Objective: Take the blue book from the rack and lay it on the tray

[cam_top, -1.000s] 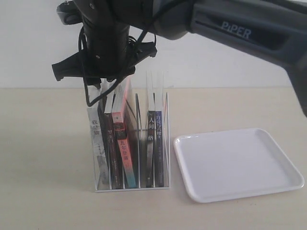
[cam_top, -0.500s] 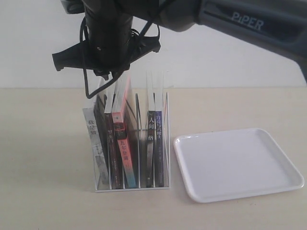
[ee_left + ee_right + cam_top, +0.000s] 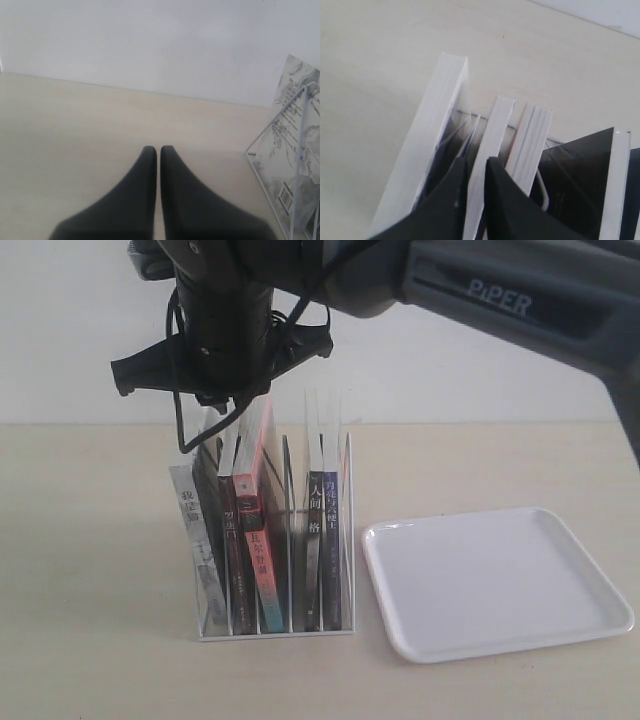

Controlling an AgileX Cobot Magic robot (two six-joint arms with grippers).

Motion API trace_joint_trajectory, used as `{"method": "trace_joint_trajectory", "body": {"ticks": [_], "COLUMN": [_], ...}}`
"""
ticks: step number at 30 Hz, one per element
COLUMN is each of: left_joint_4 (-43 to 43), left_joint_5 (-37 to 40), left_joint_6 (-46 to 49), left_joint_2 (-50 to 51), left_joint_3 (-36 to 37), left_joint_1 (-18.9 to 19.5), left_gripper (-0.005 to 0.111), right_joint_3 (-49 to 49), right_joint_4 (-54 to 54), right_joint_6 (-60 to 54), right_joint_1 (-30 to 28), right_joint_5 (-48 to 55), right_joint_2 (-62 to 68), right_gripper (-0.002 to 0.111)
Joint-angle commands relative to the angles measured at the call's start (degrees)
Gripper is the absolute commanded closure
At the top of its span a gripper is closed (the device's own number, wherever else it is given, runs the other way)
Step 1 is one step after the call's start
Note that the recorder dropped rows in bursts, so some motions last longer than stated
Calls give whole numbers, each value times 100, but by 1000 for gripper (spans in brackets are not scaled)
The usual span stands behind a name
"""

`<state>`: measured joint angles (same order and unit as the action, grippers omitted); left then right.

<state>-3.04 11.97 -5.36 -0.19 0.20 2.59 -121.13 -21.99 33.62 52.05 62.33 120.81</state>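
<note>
Two arms are in play, and only your right one is at the rack [image 3: 275,633]. Your right gripper [image 3: 476,162] hangs over the rack's left-hand slots, with its arm crossing the exterior view from the right. Its fingers [image 3: 451,200] sit narrow, pressed against both faces of a thin book [image 3: 490,135] at its page edge. That thin book stands between a thicker grey book [image 3: 193,530], which leans outward at the rack's left end, and another white-edged book. From the exterior view you cannot tell which spine belongs to it.

The blue book [image 3: 331,535] is not the one you hold. It stands upright in the rightmost slot, navy spine facing the camera, just beside the black-spined book [image 3: 314,540] and well apart from the gripper. A book with a pink-to-teal spine [image 3: 262,575] stands nearer the middle of the rack. The tray [image 3: 500,585] lies flat on the table [image 3: 90,590] just right of the rack, not touching it.

Your left gripper [image 3: 159,150] has its fingers drawn together with only a hairline between them. It grips nothing and sits low over the table, beside the grey book's cover.
</note>
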Motion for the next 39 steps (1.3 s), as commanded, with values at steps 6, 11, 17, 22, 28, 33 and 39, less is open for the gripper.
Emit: {"method": "trace_joint_trajectory", "body": {"ticks": [6,11,17,22,28,33,39], "left_joint_4": [-59,-59,-59,-59,-59,-59,-59], "left_joint_5": [-50,-50,-50,-50,-50,-50,-50], "left_joint_6": [-57,-57,-57,-57,-57,-57,-57], "left_joint_2": [19,19,19,19,19,19,19], "left_joint_3": [-20,-20,-20,-20,-20,-20,-20], "left_joint_1": [20,20,20,20,20,20,20], "left_gripper": [103,103,103,103,103,103,103], "right_joint_3": [-19,-19,-19,-19,81,248,248], "right_joint_4": [-147,-147,-94,-38,41,-126,-159], "right_joint_6": [46,165,255,281,281,330,345], "right_joint_1": [-20,-20,-8,-8,-8,-8,-8], "right_joint_5": [-36,-36,-59,-114,-253,-340,-339], "right_joint_2": [-16,-16,-16,-16,-16,-16,-16], "right_gripper": [67,67,67,67,67,67,69]}}
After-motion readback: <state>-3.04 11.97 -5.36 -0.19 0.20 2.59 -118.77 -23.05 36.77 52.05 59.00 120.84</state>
